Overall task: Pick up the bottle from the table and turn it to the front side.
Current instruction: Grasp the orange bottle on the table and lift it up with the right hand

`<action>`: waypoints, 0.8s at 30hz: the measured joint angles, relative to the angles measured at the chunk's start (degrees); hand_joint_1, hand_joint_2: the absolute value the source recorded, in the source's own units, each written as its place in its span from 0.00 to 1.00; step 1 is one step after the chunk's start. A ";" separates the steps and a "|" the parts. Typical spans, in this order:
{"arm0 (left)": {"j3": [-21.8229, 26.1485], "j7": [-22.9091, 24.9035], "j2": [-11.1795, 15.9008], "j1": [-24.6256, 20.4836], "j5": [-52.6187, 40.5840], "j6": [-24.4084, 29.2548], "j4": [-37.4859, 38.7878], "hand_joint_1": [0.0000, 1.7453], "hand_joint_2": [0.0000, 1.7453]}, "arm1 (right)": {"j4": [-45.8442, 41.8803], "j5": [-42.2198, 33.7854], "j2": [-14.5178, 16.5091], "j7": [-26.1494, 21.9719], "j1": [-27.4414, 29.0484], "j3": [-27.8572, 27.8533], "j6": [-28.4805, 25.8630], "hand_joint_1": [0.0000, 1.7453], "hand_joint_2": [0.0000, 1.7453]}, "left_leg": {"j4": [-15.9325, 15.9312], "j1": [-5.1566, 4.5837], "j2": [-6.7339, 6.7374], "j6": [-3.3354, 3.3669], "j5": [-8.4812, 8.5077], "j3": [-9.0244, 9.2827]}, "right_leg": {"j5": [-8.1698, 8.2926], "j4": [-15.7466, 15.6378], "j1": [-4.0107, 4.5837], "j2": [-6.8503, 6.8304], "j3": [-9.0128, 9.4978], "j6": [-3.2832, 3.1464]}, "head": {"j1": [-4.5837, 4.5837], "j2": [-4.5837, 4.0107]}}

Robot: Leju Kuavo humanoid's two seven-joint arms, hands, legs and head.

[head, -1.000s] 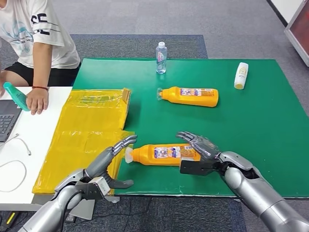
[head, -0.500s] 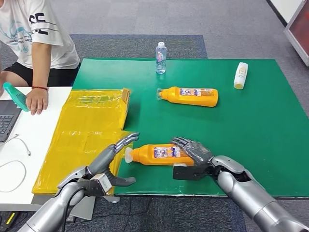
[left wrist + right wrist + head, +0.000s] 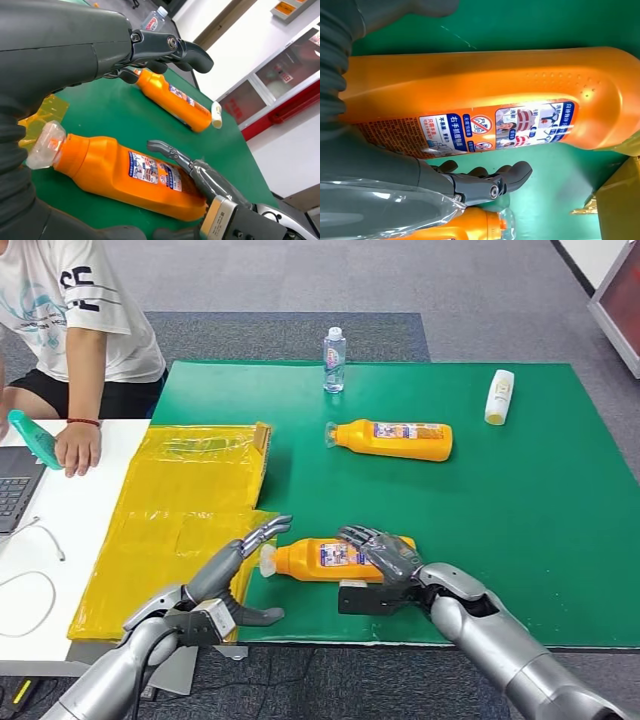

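An orange bottle point(image 3: 321, 559) point(image 3: 124, 172) point(image 3: 490, 85) lies on its side near the front edge of the green mat point(image 3: 528, 520), its clear-wrapped cap point(image 3: 266, 560) pointing left. My right hand point(image 3: 381, 562) point(image 3: 205, 177) reaches over the bottle's base end, fingers point(image 3: 486, 184) stretched across the top and the thumb along the near side, not clasped. My left hand point(image 3: 226, 585) point(image 3: 75, 45) is open just left of the cap, not touching it.
A second orange bottle point(image 3: 392, 439) point(image 3: 173, 100) lies mid-mat, a water bottle point(image 3: 334, 359) stands at the far edge, and a white bottle point(image 3: 499, 396) lies far right. A piece of cardboard wrapped in yellow tape is spread on the left. A person point(image 3: 75, 330) sits at the white table point(image 3: 90, 530).
My right hand has slid left along the near bottle, from its base toward the label. The left hand has edged slightly toward the cap. The bottle has not moved.
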 joint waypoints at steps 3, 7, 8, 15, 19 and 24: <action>-0.10 0.00 0.01 0.29 0.00 0.01 0.01 0.00 1.00 | 0.04 0.31 0.20 0.25 -0.10 0.12 -0.05 0.00 1.00 | 0.00 0.00 0.00 0.00 0.00 0.00 | 0.00 0.00 0.00 0.00 0.00 0.00 | -0.01 0.00; -0.25 0.00 0.04 0.57 0.00 0.02 0.01 0.00 1.00 | 0.12 0.99 0.28 0.87 -0.35 0.33 0.02 0.00 1.00 | 0.00 0.00 0.00 0.00 0.00 0.00 | 0.00 0.00 0.00 0.00 0.00 0.00 | -0.01 0.00; -0.28 0.00 0.04 0.65 0.00 0.02 0.01 0.00 1.00 | 0.16 1.25 0.29 1.15 -0.48 0.43 0.06 0.00 1.00 | 0.00 0.00 0.00 0.00 0.00 0.00 | 0.00 0.00 0.00 0.00 0.00 -0.01 | -0.02 0.00; -0.40 0.00 0.10 0.94 -0.03 0.02 0.01 0.00 1.00 | 0.58 2.33 0.28 2.07 -1.43 1.02 0.69 0.00 1.00 | 0.00 0.00 0.00 0.00 0.01 -0.01 | 0.00 0.00 0.00 0.00 0.00 0.00 | -0.01 0.00; -0.40 0.00 0.22 0.96 -0.18 0.02 0.01 0.00 1.00 | 1.20 3.60 0.06 2.70 -3.36 1.66 3.67 0.00 1.00 | 0.00 0.00 0.00 0.01 0.01 -0.01 | 0.00 0.00 -0.01 -0.01 -0.01 0.00 | -0.01 0.00; -0.40 0.00 0.45 0.81 -0.28 0.01 0.05 0.00 1.00 | 2.54 3.92 -0.19 2.66 -6.14 3.25 6.08 0.00 1.00 | 0.00 0.00 0.00 0.02 0.02 -0.01 | 0.01 0.00 0.00 -0.01 -0.02 -0.01 | -0.01 0.00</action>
